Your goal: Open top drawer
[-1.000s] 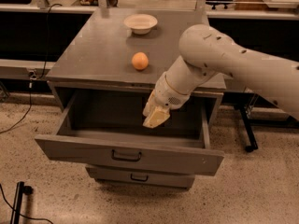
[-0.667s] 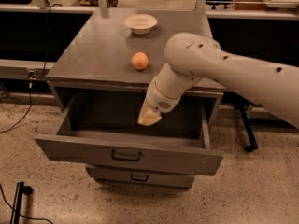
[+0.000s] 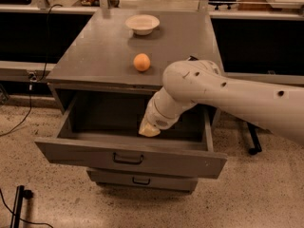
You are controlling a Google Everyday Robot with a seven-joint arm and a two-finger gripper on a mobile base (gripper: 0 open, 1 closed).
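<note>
Speckled stone-look floor under a boxy grey wooden cabinet with a matte finish. The top drawer sticks well out of the cabinet's front. It's a deep wooden box with a small dark bail handle centred on its face, so I'd call the opening basically done. The gripper hangs inside the drawer's box just behind the front panel, on a smooth rounded white arm (honestly can't tell if it's open or closed). Next move probably just means lifting clear without bumping the drawer walls. On the cabinet's top there's a round orange, with a shallow white bowl further back.
</note>
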